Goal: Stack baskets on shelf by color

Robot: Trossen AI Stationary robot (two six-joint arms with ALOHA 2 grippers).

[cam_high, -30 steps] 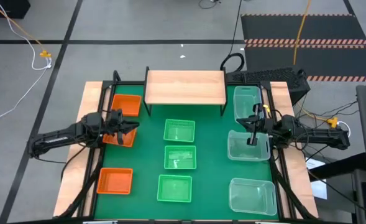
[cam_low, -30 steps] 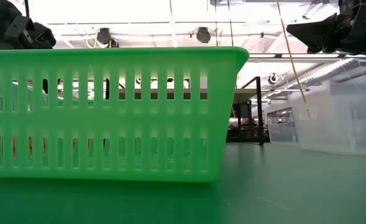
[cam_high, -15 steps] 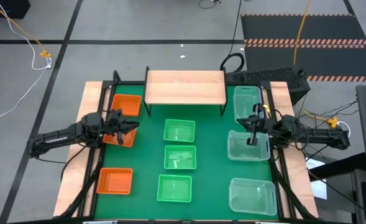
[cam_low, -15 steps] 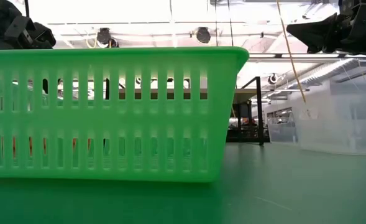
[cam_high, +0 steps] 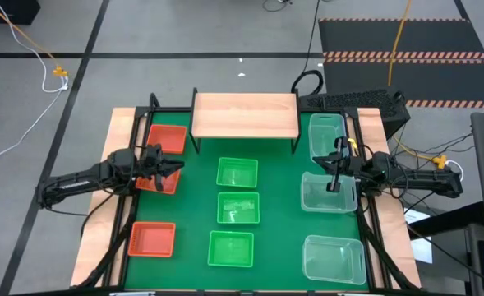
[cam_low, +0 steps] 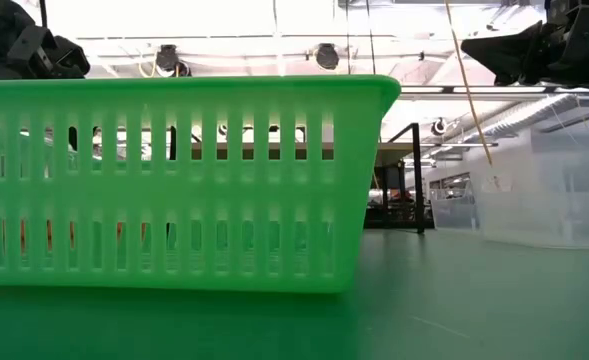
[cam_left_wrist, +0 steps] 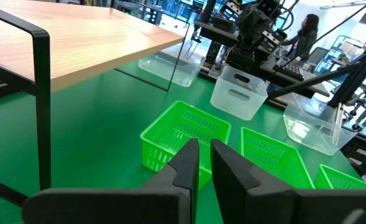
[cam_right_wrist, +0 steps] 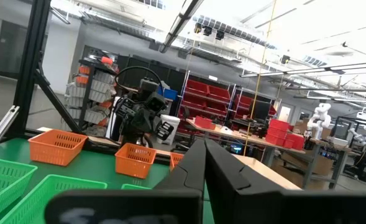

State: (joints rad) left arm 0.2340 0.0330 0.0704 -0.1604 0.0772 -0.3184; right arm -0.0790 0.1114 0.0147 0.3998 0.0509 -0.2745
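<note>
The light-wood shelf (cam_high: 245, 115) stands on thin black legs at the table's far edge. Three red baskets (cam_high: 153, 238) sit in a column on the left, three green baskets (cam_high: 238, 207) in the middle, three clear baskets (cam_high: 328, 197) on the right, all resting on their bottoms on the green mat. My left gripper (cam_high: 176, 167) (cam_left_wrist: 205, 163) hovers above the middle red basket, fingers all but closed with a thin slit between them. My right gripper (cam_high: 332, 162) (cam_right_wrist: 202, 160) hovers shut above the middle clear basket's far end. Both hold nothing.
The nearest green basket (cam_low: 174, 180) fills most of the low view. Bare green mat (cam_high: 278, 205) runs between the basket columns. A black frame rail (cam_high: 135, 140) stands along each side of the table. A person (cam_left_wrist: 304, 34) shows in the room beyond the table.
</note>
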